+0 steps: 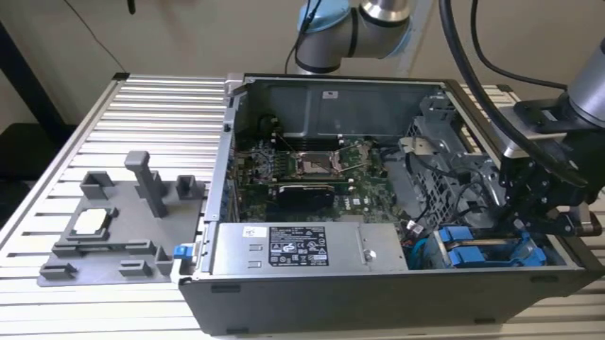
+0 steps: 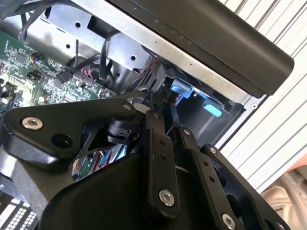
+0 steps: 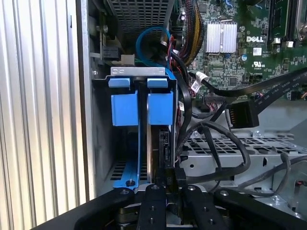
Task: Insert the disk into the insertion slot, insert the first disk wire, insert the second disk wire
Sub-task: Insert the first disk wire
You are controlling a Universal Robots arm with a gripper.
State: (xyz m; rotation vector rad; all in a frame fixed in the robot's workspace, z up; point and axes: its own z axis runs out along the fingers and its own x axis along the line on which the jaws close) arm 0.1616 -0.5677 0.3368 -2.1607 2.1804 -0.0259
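Observation:
The disk (image 3: 157,139) stands on edge in the insertion slot (image 3: 139,72) of the grey drive cage, its blue frame tabs (image 3: 159,108) facing up beside a similar blue carrier (image 3: 123,109). In the exterior view the disk (image 1: 470,256) lies at the case's near right corner, with my gripper (image 1: 529,223) just above it. In the first wrist view my gripper (image 3: 169,186) is shut on a small black wire connector (image 3: 173,173) at the disk's end. Its fingers (image 2: 158,143) stand close together in the second wrist view. Another black connector (image 3: 242,115) hangs loose beside the cage.
The open computer case (image 1: 378,297) lies on a slatted metal table (image 1: 161,120). Inside are the motherboard (image 1: 312,166), a labelled power supply (image 1: 302,248) and bundles of black cables (image 3: 211,143). A grey plastic fixture tray (image 1: 113,227) sits at the exterior view's left.

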